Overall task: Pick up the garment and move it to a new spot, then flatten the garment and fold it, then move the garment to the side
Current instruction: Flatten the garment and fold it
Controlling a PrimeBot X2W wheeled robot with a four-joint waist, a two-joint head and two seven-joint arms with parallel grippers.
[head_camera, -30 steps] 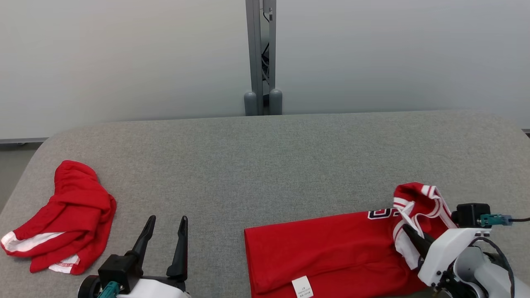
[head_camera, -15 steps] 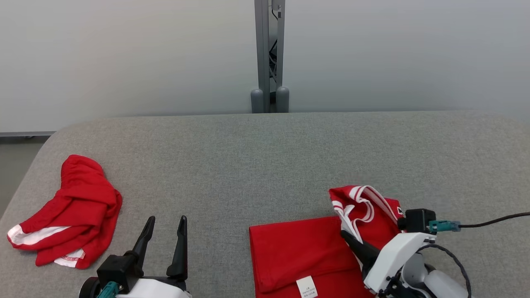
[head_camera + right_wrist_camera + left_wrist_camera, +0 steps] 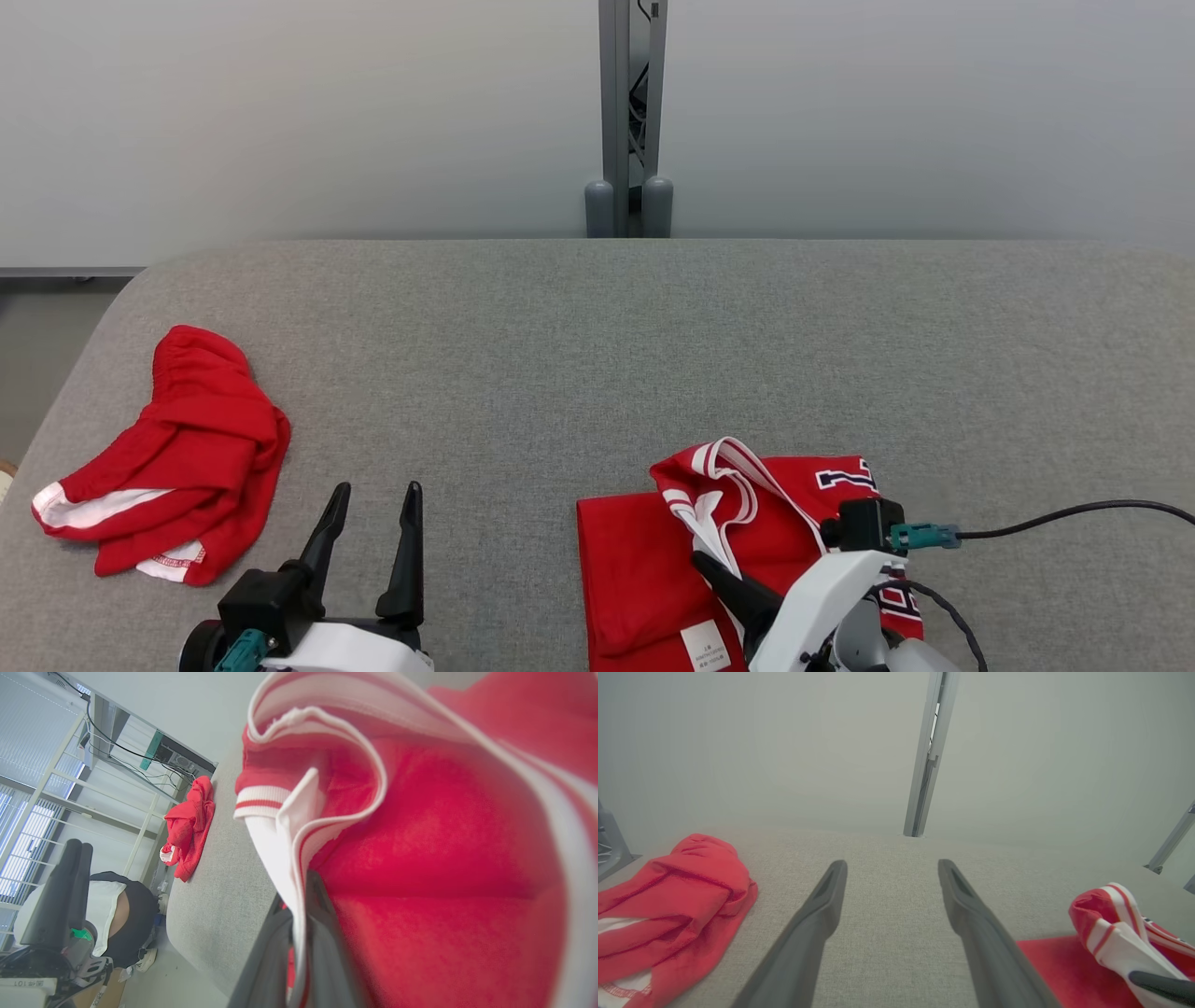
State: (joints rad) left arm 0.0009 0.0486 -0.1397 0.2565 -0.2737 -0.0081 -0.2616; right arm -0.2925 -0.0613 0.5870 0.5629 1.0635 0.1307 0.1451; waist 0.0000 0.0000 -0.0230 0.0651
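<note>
The garment (image 3: 635,569), a red jersey with white-striped trim, lies at the table's near right. Its collar end (image 3: 719,467) is lifted and doubled back over the body. My right gripper (image 3: 705,563) is shut on that white trim. In the right wrist view the trim runs down between the closed fingers (image 3: 322,933), with the red cloth (image 3: 444,849) bunched above them. My left gripper (image 3: 378,490) stands open over bare table at the near left, holding nothing. The left wrist view has its fingers (image 3: 822,905) spread wide, with the jersey's raised end (image 3: 1106,919) at the far right.
Another crumpled red garment (image 3: 187,448) lies near the table's left edge. The grey padded table (image 3: 597,355) stretches wide behind both grippers. A grey post (image 3: 627,112) stands behind the far edge. A black cable (image 3: 1074,513) trails from my right wrist.
My right gripper has carried the jersey's striped end leftward over its body, so the cloth now lies doubled and shorter. The head camera has shifted slightly. The left gripper stays put.
</note>
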